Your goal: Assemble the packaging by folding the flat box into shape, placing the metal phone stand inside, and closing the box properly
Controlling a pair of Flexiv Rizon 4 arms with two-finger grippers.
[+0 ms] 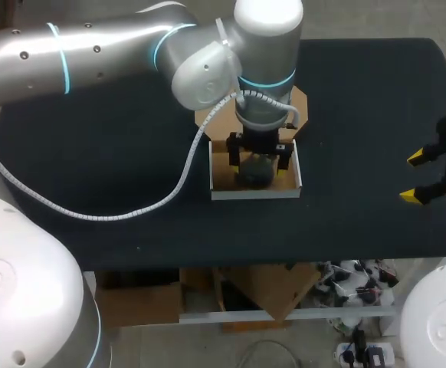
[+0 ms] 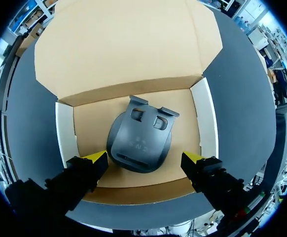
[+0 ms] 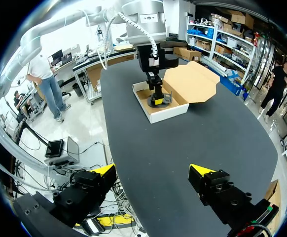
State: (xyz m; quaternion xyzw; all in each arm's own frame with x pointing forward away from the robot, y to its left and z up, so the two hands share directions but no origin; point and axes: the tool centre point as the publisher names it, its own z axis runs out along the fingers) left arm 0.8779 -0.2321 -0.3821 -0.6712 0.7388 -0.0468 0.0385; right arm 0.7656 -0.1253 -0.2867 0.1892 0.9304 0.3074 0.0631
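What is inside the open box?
A dark phone stand lies on the box floor, between the left tool's open fingers. The floor under it is hidden.

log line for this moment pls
left gripper: open, straddling phone stand | phone stand: lying inside box | lid: open, folded back | right gripper: open, empty, away from box | pending: close lid

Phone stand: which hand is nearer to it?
Left. The left hand hangs open over the phone stand in the box; the right hand is far off, outside the box.
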